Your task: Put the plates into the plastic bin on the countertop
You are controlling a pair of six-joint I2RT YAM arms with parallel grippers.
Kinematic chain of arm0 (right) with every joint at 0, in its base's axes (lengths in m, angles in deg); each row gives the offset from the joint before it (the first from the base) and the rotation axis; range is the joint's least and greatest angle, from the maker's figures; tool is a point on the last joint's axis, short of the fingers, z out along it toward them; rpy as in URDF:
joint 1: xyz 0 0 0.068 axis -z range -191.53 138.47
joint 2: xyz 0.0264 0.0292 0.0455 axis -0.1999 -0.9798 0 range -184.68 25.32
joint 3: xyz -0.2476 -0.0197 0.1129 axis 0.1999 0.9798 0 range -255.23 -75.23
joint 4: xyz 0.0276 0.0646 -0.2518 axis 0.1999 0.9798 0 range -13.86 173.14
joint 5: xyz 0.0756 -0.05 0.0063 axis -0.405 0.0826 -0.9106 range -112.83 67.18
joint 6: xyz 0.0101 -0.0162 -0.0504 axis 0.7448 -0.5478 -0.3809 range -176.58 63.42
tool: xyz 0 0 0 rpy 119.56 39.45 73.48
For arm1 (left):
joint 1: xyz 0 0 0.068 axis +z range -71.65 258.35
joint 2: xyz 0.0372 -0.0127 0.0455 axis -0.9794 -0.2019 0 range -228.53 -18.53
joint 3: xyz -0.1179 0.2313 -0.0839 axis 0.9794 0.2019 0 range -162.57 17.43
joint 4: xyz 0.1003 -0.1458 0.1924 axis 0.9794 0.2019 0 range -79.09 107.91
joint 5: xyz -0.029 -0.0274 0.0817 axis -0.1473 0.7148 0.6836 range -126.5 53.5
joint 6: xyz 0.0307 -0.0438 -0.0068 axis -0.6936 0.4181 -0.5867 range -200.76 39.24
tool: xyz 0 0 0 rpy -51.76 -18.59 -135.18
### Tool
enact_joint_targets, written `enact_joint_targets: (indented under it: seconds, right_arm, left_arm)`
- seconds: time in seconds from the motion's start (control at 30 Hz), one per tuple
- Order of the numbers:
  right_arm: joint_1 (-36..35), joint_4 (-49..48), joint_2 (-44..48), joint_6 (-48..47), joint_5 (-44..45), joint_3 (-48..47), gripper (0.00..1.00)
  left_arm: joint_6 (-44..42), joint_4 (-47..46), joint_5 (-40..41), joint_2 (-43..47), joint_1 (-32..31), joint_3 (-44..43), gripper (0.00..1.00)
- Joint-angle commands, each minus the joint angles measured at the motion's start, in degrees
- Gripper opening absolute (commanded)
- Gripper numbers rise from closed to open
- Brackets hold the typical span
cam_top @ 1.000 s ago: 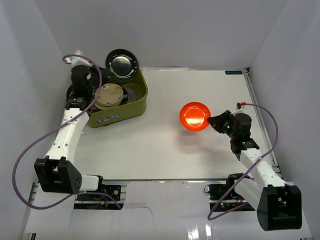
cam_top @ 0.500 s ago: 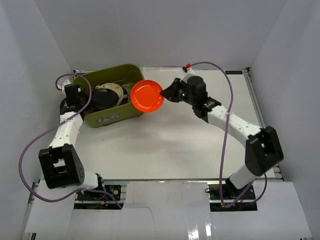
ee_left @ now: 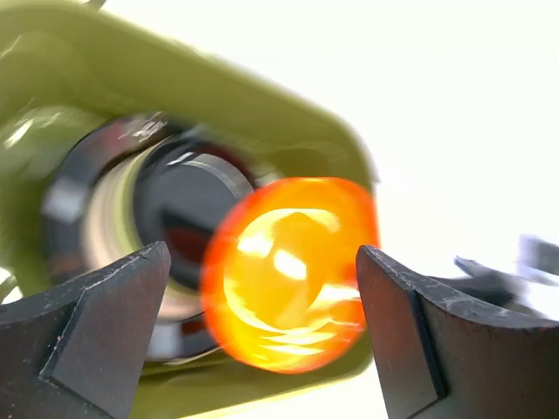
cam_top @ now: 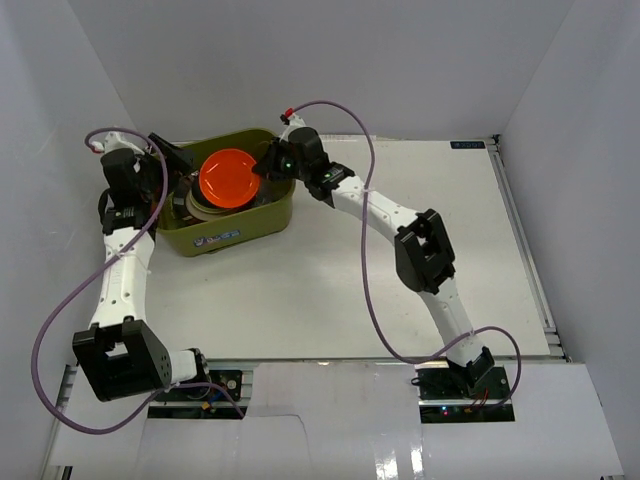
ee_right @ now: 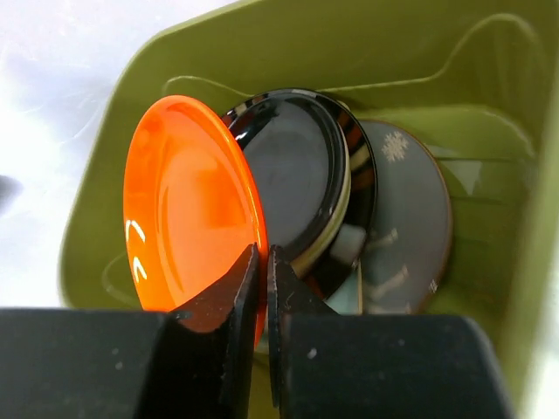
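Observation:
The orange-red plate (cam_top: pixel 226 177) hangs tilted over the olive-green plastic bin (cam_top: pixel 255 222) at the back left of the countertop. My right gripper (cam_top: pixel 262 167) is shut on its rim from the right. The right wrist view shows the fingers (ee_right: pixel 263 253) pinching the orange plate (ee_right: pixel 188 209) on edge above a black plate (ee_right: pixel 297 166) and a grey patterned plate (ee_right: pixel 410 218) stacked in the bin (ee_right: pixel 349 44). My left gripper (cam_top: pixel 175 158) is open at the bin's left end, holding nothing. Its view is blurred, with the orange plate (ee_left: pixel 293 271) beyond the spread fingers (ee_left: pixel 262 251).
The bin's near wall carries a small label (cam_top: pixel 215 238). White walls close in behind and on both sides. The right arm stretches diagonally across the white countertop (cam_top: pixel 420 300), its purple cable (cam_top: pixel 365 260) looping above. The left arm runs along the left wall.
The right arm has swung the orange plate from the table's right side to over the bin. The left gripper has opened and drawn back to the bin's left end.

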Motion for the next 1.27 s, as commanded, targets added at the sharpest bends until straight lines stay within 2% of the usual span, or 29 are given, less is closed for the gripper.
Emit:
enact_joint_targets:
  seconds: [0.0, 0.03, 0.07, 0.1, 0.17, 0.23, 0.27, 0.3, 0.37, 0.4, 0.47, 0.5, 0.6, 0.63, 0.7, 0.73, 0.77, 0.83, 0.87, 0.93, 0.97, 1.07, 1.17, 1.23]
  right_arm:
    - [-1.5, 1.3, -6.0, 0.9, 0.3, -10.5, 0.10]
    - [-1.8, 1.3, -7.1, 1.2, 0.7, -12.3, 0.18]
    - [-1.9, 1.3, -7.9, 2.2, 0.5, -14.1, 0.30]
    - [-1.9, 0.9, -7.8, 2.8, 0.3, -14.0, 0.55]
    - [-1.9, -3.2, -5.9, 3.1, -0.3, -11.8, 0.71]
    - [-2.0, -5.7, 0.2, 0.2, -1.1, -8.9, 0.97]
    - [-2.0, -5.5, 1.9, 0.2, -1.6, -7.9, 0.97]
    - [-1.9, -4.9, 4.0, -1.7, -1.8, -6.5, 0.90]
    - [-1.9, -6.1, 12.3, -3.6, -2.6, -0.7, 0.90]
    - [-1.9, -7.7, 15.8, -5.2, -2.8, 8.4, 0.90]
    - [-1.8, -10.1, 26.0, -7.0, -2.3, 18.2, 0.90]
    - [-1.9, -10.8, 29.5, -8.3, -1.6, 26.7, 0.90]
    - [-1.9, -9.9, 42.8, -14.3, 0.5, 39.4, 0.90]
    - [-1.9, -9.3, 46.0, -16.6, 0.9, 47.7, 0.90]
    - [-1.8, -8.7, 56.5, -17.9, 0.8, 55.8, 0.90]
    - [-1.9, -8.4, 60.0, -18.5, 0.6, 63.8, 0.90]
    - [-1.9, -8.5, 67.4, -18.5, 0.9, 67.8, 0.90]
    - [-1.9, -6.8, 75.1, -18.4, 2.7, 77.5, 0.90]
    - [-1.8, -5.4, 82.6, -17.9, 6.1, 80.0, 0.90]
    - [-1.9, -0.9, 90.1, -17.4, 10.5, 84.5, 0.90]
    - [-1.9, 0.0, 96.9, -16.6, 13.2, 88.7, 0.90]
    - [-1.8, 1.3, 107.9, -15.0, 17.6, 96.2, 0.90]
    - [-1.8, 0.7, 113.1, -13.9, 18.2, 98.1, 0.90]
    - [-1.8, 0.4, 113.3, -16.1, 18.4, 96.0, 0.90]
  left_arm:
    - [1.5, -1.7, -9.6, 2.7, 0.3, -6.3, 0.98]
    - [1.7, -1.6, -11.2, 2.7, 0.2, -7.4, 0.98]
    - [1.8, -1.6, -13.5, 3.1, 0.2, -7.6, 0.98]
    - [1.8, -1.6, -14.7, 3.4, 0.2, -7.8, 0.98]
    - [2.0, -1.2, -16.8, 3.9, 0.1, -8.7, 0.98]
    - [3.4, -1.7, -23.5, 4.7, -0.3, -9.9, 0.98]
    - [3.8, -2.4, -23.5, 4.7, -0.3, -10.0, 0.98]
    - [4.0, -4.4, -26.8, 5.4, -0.7, -9.9, 0.98]
    - [4.6, -6.8, -29.0, 6.6, -1.0, -7.3, 0.98]
    - [5.2, -8.8, -29.8, 8.0, -1.0, -5.9, 0.98]
    - [7.7, -10.8, -32.8, 9.2, -1.0, -1.7, 0.98]
    - [8.5, -13.0, -33.8, 9.8, -1.1, -0.8, 0.98]
    - [10.1, -13.4, -36.9, 12.4, -1.2, 1.6, 0.98]
    - [10.0, -13.4, -38.7, 14.4, -1.2, 2.0, 0.98]
    - [9.5, -13.4, -39.8, 16.9, -1.3, 3.7, 0.98]
    - [9.6, -13.3, -40.3, 19.8, -1.4, 4.4, 0.98]
    - [9.6, -13.4, -41.5, 21.1, -1.6, 5.1, 0.98]
    - [8.8, -13.3, -43.3, 23.6, -2.6, 6.8, 0.98]
    - [8.2, -13.1, -44.8, 26.0, -3.2, 7.4, 0.98]
    - [5.5, -11.8, -45.6, 28.1, -5.5, 8.9, 0.98]
    - [4.8, -11.8, -47.1, 30.0, -6.4, 9.4, 0.98]
    - [0.0, -5.5, -47.6, 31.7, -9.5, 10.2, 0.98]
    - [-2.8, -1.2, -47.3, 32.2, -10.3, 11.6, 0.98]
    - [-3.0, 0.6, -43.6, 32.1, -10.4, 12.0, 0.98]
